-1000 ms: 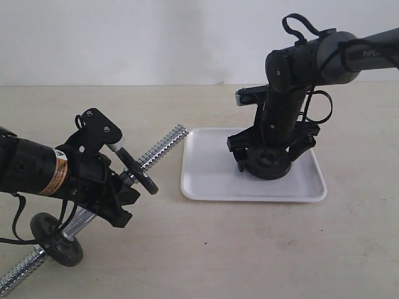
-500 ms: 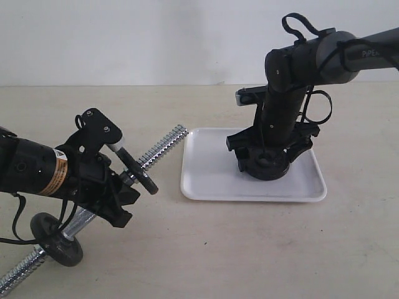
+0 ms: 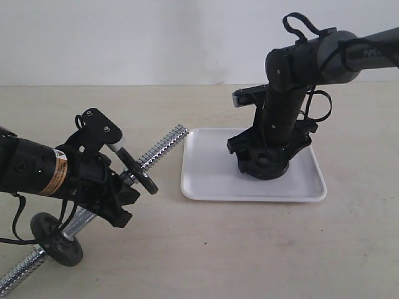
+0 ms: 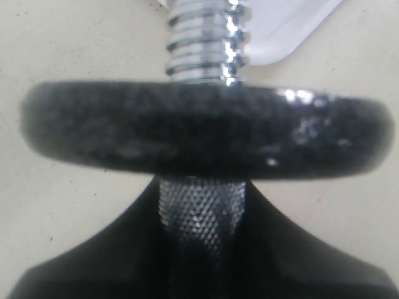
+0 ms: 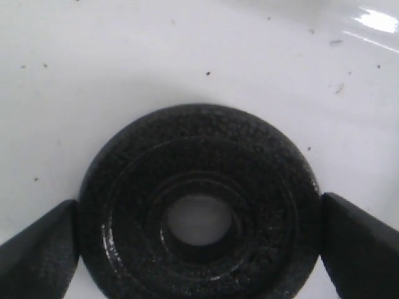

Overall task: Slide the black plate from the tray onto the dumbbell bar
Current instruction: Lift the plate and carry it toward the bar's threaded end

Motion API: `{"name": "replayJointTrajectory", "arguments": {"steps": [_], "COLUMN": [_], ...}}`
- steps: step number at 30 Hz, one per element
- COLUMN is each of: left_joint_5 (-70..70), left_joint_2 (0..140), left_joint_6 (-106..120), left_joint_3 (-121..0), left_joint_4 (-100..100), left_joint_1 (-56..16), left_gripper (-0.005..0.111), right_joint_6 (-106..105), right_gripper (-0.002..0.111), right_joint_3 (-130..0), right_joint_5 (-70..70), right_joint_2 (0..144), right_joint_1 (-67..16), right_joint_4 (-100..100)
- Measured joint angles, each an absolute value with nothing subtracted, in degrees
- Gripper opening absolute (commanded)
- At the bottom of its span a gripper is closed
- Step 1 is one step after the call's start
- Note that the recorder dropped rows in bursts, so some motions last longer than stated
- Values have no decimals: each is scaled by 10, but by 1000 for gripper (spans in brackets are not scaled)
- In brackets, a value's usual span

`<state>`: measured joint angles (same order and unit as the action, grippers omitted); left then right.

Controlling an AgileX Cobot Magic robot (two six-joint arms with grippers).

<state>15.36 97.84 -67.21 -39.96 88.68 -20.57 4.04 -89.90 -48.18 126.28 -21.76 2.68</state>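
The black plate (image 3: 264, 166) sits low over the white tray (image 3: 209, 177), toward its right half. My right gripper (image 3: 268, 159) points down over it, and its fingers (image 5: 37, 252) press the rim on both sides of the black plate (image 5: 199, 212). White tray surface shows through the centre hole. My left gripper (image 3: 118, 182) is shut on the knurled middle of the dumbbell bar (image 3: 159, 149), which is held tilted with its threaded end aimed at the tray. In the left wrist view a black disc (image 4: 206, 128) sits on the dumbbell bar (image 4: 201, 208) just beyond my left gripper (image 4: 199, 249).
A second black disc (image 3: 57, 240) rides the bar's lower end, near the table's front left. A black disc (image 3: 142, 177) stands next to my left gripper on the bar. The tray's corner (image 4: 293, 25) lies just past the bar's threaded tip. Beige tabletop surrounds everything.
My right gripper has closed on the black plate between its fingers. The left arm and the bar have not moved.
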Motion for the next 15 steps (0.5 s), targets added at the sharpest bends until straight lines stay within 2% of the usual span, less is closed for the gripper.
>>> {"name": "replayJointTrajectory", "arguments": {"steps": [6,15], "left_joint_5": [154,154], "left_joint_2": [978,978], "left_joint_6": [-672,-672], "left_joint_3": [-400,-400], "left_joint_4": [887,887], "left_joint_1": [-206,-206], "left_gripper": [4,4], "right_joint_6": [0,-221], "right_gripper": [0,0], "right_joint_3": [-888,-884], "right_joint_5": [-493,-523], "right_joint_2": [1248,1222], "right_joint_1": [-218,-125], "right_joint_4": [17,-280]}}
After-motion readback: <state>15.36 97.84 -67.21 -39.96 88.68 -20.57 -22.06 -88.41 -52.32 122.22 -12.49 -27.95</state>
